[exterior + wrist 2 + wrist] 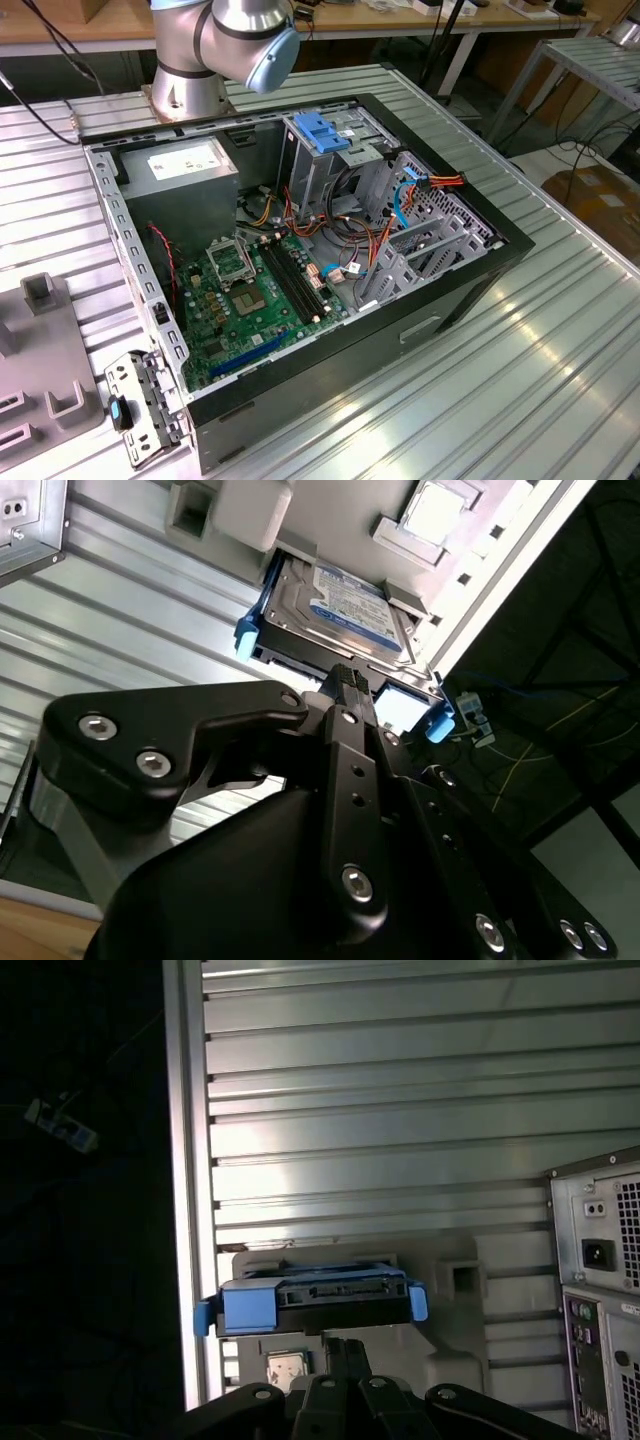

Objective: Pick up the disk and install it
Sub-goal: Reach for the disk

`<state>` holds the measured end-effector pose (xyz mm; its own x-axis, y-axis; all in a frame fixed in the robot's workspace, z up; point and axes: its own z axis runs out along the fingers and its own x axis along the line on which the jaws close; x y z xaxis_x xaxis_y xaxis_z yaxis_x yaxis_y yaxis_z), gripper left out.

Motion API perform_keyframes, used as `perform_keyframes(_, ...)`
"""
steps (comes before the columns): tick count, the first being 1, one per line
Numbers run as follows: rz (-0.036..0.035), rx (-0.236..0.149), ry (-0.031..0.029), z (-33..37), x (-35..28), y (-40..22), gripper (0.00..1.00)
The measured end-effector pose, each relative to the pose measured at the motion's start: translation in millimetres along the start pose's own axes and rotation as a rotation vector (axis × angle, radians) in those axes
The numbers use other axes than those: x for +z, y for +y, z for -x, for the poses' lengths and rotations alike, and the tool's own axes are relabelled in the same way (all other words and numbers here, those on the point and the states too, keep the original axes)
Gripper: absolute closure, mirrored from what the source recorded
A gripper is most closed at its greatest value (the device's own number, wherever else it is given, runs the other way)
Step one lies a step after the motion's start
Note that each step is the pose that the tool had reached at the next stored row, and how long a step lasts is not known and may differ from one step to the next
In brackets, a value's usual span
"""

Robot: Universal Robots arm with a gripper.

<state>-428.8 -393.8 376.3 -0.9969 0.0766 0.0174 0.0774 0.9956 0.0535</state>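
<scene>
Starting with the disk (330, 1295): where is it to be found?

It is seen in both wrist views, seated in a grey moulded holder (455, 1260) on the ribbed metal bench (400, 1110). Blue rails run along either side, and the connector end is turned toward the hand (345, 1345). A processor chip (286, 1368) is set in a pocket of the same holder, near it.

And how is the hand to be described?

It is drawn narrow, the two tips all but together, and nothing is seen between them. It is held just at the disk's connector end; whether contact is made cannot be told.

So which step is in hand?

The pick-up, it may be judged, and only its approach. The disk has not yet been lifted from the holder, and nothing of the installing has been done. In the exterior view the computer case (400, 340) lies open on the bench, with a drive cage (305, 175) under a light-blue latch plate (322, 130).

What would a grasp call for?

By judgement, the hand would have to be opened before anything could be taken between its tips. It would also have to be squared to the disk, since the blue end tabs and the holder's walls lie close by. A tilted pull could jam the disk in its seat.
</scene>
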Motion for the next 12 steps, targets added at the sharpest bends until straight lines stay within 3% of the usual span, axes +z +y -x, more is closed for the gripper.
perform_keyframes(12,0.0000,0.000,0.0001,-20.2,0.5,-1.6,0.89)
